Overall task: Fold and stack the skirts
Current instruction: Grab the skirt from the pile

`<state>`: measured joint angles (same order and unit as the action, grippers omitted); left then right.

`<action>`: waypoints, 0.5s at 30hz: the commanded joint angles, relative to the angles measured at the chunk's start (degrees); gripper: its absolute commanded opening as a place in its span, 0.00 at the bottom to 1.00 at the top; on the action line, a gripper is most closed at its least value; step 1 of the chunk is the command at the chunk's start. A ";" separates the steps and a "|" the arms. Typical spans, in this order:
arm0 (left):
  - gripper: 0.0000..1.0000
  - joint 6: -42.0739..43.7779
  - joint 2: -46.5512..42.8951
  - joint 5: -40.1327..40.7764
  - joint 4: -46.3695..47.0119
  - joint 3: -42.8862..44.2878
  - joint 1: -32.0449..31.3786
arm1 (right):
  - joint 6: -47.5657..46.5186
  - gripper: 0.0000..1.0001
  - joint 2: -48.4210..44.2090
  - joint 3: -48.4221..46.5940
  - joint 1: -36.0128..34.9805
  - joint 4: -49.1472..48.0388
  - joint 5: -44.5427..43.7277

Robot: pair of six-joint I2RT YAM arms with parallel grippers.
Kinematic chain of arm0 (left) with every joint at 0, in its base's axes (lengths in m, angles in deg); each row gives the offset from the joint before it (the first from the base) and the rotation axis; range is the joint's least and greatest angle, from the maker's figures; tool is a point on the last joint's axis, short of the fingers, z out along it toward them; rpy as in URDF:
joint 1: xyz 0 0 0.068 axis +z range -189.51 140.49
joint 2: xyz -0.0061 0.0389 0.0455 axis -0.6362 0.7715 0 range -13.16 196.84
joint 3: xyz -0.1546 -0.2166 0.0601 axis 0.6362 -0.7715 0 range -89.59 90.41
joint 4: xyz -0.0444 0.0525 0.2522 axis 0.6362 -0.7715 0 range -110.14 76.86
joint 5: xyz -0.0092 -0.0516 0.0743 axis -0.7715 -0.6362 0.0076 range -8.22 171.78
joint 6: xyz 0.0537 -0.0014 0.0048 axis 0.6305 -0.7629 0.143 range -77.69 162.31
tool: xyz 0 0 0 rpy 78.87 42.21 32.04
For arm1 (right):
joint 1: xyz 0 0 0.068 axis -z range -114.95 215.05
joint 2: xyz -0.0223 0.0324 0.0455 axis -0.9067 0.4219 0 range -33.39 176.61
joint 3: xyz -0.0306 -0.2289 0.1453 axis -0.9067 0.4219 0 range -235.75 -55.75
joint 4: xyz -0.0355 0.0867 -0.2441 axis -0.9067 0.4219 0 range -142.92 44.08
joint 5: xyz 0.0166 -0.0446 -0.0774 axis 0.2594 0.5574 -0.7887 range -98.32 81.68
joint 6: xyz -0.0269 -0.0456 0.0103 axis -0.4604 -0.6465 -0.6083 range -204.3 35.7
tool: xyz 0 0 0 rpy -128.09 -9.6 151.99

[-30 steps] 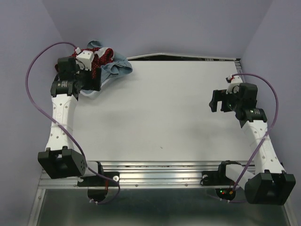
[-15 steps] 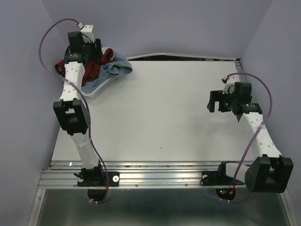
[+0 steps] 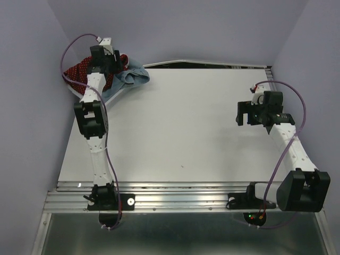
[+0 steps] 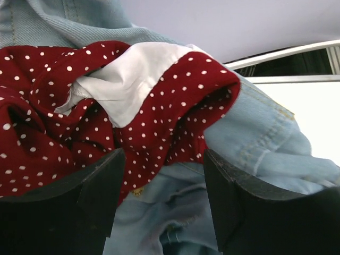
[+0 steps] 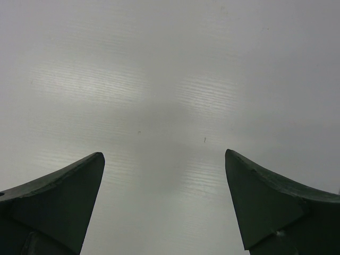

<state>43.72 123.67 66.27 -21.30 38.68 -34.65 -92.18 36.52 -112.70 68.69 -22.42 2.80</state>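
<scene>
The skirts lie bunched together in the white mesh basket [image 3: 108, 101] at the table's far left corner. The dark red skirt [image 3: 77, 70] [image 4: 164, 114] with tiny white dots lies on top, a white inner patch showing. The light blue denim skirt [image 3: 136, 77] [image 4: 265, 138] spills out under it to the right. My left gripper [image 3: 113, 61] [image 4: 164, 156] reaches toward the heap. Its fingers are open just over a thick fold of the red skirt, and denim folds sit deeper between them. Over bare table on the right, my right gripper [image 3: 242, 113] [image 5: 164, 154] hangs open and holds nothing.
The white table [image 3: 186, 133] runs from the basket to the right arm. Purple walls close in at the back and both sides. A dark slot runs along the table's far edge [image 3: 212, 64].
My left arm has stretched out toward the far left corner, over the basket. Its fingers have come inward over the cloth. The right arm shifted only slightly.
</scene>
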 commanded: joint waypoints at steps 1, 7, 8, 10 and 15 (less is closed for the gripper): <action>0.72 -0.44 2.11 2.41 7.81 4.62 -0.29 | -1.09 1.00 0.58 -2.55 -0.21 -0.53 -2.59; 0.72 -0.35 7.21 3.99 10.53 7.88 -0.73 | -1.44 1.00 1.28 -2.46 -0.21 -0.18 -4.61; 0.70 -0.36 7.91 3.99 11.23 8.05 -0.91 | -1.52 1.00 1.37 -2.29 -0.21 -0.01 -4.96; 0.65 -0.36 8.62 4.08 12.90 8.58 -0.91 | -1.44 1.00 1.46 -2.29 -0.21 0.08 -5.40; 0.33 -0.53 8.63 4.96 15.81 9.63 -1.00 | -1.52 1.00 1.37 -2.55 -0.21 0.70 -6.28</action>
<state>43.31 134.10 70.12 -12.01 43.83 -35.32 -93.10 38.25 -112.70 68.69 -21.72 -1.68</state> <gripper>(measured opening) 0.408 0.999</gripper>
